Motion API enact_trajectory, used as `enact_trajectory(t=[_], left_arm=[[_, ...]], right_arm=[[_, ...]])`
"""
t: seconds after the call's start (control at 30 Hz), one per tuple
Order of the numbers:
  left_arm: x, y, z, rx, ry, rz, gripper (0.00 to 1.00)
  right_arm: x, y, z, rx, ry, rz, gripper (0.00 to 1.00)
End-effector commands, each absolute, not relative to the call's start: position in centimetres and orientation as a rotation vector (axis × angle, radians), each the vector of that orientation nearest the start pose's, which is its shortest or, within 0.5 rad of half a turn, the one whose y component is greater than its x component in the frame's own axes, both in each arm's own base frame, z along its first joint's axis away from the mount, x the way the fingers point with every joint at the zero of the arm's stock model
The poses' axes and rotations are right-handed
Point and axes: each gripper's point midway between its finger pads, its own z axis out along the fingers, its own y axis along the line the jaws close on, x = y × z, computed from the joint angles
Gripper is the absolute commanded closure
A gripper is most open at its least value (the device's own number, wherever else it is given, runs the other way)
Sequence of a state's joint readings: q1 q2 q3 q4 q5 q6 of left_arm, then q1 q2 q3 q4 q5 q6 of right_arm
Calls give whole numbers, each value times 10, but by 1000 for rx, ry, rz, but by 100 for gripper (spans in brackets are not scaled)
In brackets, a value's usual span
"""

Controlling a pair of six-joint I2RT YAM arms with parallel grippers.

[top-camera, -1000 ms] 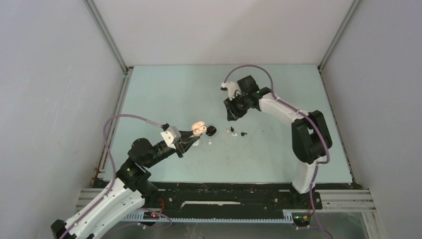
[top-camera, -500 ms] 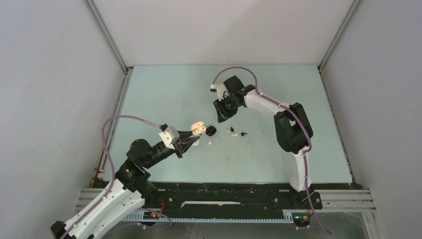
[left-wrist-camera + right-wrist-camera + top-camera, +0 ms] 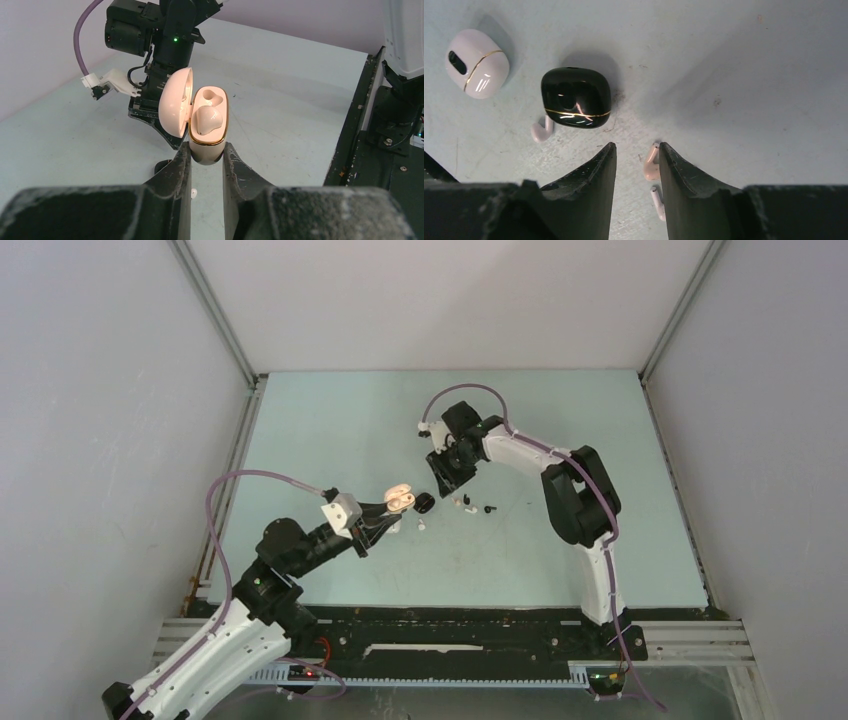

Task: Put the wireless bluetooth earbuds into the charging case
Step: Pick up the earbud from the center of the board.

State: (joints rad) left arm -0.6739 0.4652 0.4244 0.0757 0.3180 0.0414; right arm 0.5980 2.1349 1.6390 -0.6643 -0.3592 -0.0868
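The pale green surface point(image 3: 330, 420) is carrying everything, and the black case point(image 3: 425, 503), lying closed near its middle, is serving as the marker here. The left arm point(image 3: 300, 550) is reaching in from the near-left of that case, while the right arm point(image 3: 520, 450) is bending down toward it from the far right.

The left hand point(image 3: 206, 150) is pinching the beige charging case point(image 3: 209, 125) by its lower end, just left of the black case. It is holding the case with the lid swung open and the wells facing outward, evidently so that an earbud can be fed in. One well seems to be holding a seated earbud point(image 3: 207, 120); the other is looking empty.

The right hand point(image 3: 636, 147) is hanging just right of the black case with its jaws partly spread, gripping nothing and pointing down at the loose earbuds. A beige earbud point(image 3: 651, 162) is lying in the gap between the jaws, close against one finger. Going by colour, it is probably the mate for the empty well, which would explain the hand lining up there. How high the hand is hanging I cannot tell.

A white earbud point(image 3: 658, 202) is lying just past the beige one, farther from the black case, and a black earbud point(image 3: 489, 508) is sitting further right again. A second white earbud point(image 3: 541, 131) is lying just beside the black case's near side.
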Motion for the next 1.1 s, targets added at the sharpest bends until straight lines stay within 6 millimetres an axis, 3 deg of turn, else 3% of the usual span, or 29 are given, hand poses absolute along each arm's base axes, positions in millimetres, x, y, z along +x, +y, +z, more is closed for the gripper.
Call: enact_trajectory(t=[0.0, 0.3, 0.7, 0.87, 1.07], left_arm=[[180, -215, 261, 775, 1345, -762, 100], [179, -215, 262, 781, 1343, -767, 100], [177, -216, 264, 785, 1337, -774, 100], [176, -216, 263, 787, 1341, -777, 100], [175, -216, 264, 789, 1339, -779, 100]], right_arm=[[358, 304, 28, -1038, 2572, 571, 60], [348, 300, 14, -1070, 2618, 575, 60], [306, 303, 10, -1250, 2617, 561, 60], [293, 298, 10, -1286, 2617, 545, 60], [291, 287, 10, -1285, 2622, 514, 60]])
